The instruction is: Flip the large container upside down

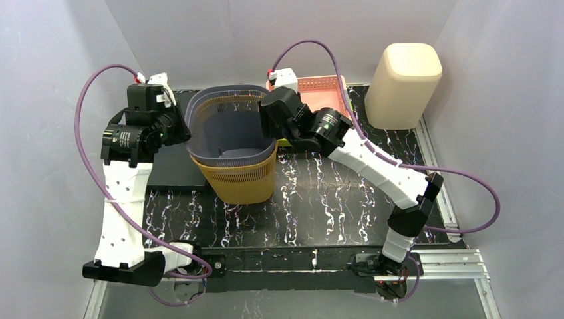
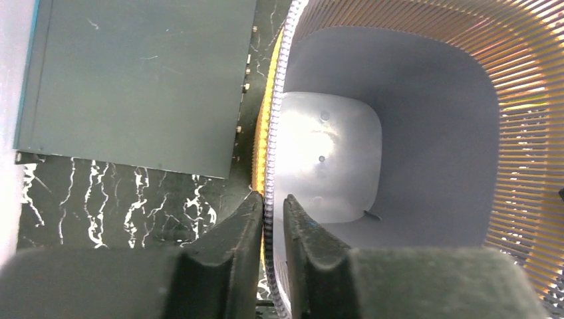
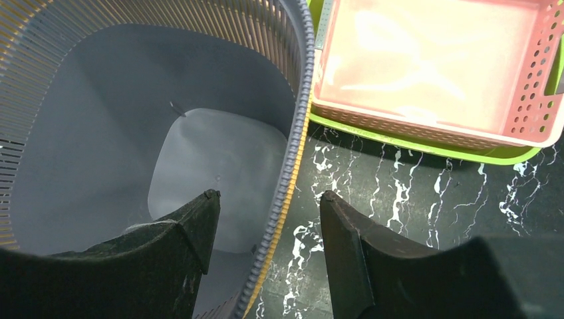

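A grey slatted basket (image 1: 229,93) sits upright, nested inside a yellow basket (image 1: 243,183), left of the table's middle. My left gripper (image 1: 188,133) is shut on the grey basket's left rim; in the left wrist view its jaws (image 2: 271,206) pinch the ribbed rim (image 2: 279,100), with the yellow rim (image 2: 261,133) just outside. My right gripper (image 1: 269,123) is open and straddles the right rim. In the right wrist view (image 3: 269,196) one finger is inside the grey basket (image 3: 100,100) and one outside, not touching the rim. The yellow rim (image 3: 292,173) shows there too.
A dark flat slab (image 1: 173,169) lies on the table left of the baskets and fills the upper left of the left wrist view (image 2: 133,80). A pink tray (image 1: 322,90) in a green tray (image 3: 425,143) stands behind the right gripper. A tall cream container (image 1: 402,83) stands at back right.
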`<action>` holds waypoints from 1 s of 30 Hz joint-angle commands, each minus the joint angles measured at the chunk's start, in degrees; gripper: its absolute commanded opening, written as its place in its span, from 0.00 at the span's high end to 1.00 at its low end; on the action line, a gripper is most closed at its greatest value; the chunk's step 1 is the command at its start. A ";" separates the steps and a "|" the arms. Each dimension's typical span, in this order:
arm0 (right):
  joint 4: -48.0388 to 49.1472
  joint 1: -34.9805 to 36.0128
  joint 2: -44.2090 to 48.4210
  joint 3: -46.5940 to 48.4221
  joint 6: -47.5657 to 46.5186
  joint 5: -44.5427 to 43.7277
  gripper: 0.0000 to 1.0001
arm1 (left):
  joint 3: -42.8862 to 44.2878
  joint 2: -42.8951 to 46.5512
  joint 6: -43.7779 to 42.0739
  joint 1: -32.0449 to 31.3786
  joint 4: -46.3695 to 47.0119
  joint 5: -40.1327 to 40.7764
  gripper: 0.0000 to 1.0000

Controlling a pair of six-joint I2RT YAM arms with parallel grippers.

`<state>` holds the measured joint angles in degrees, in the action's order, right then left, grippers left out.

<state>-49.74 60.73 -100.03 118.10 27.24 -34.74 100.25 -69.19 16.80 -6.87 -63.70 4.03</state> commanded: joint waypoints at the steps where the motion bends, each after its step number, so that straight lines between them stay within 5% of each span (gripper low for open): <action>1: 2.51 -0.40 2.21 0.21 1.06 0.71 0.34 | 0.78 1.19 -1.57 0.06 -0.29 0.18 0.92; 3: 2.76 -0.47 2.37 0.72 1.66 1.02 0.34 | 1.27 1.70 -1.58 0.08 -0.55 0.83 1.00; 19: -1.66 -0.47 0.25 9.00 3.87 3.26 0.42 | 6.34 10.49 8.38 0.09 2.10 -3.96 1.00; 30: -7.95 0.16 -2.15 13.67 3.99 2.40 0.59 | 0.42 14.85 12.06 0.06 7.62 -6.58 1.00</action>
<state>-52.49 60.45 -100.38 125.16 30.94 -30.46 101.41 -56.18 24.95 -6.83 -64.36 2.22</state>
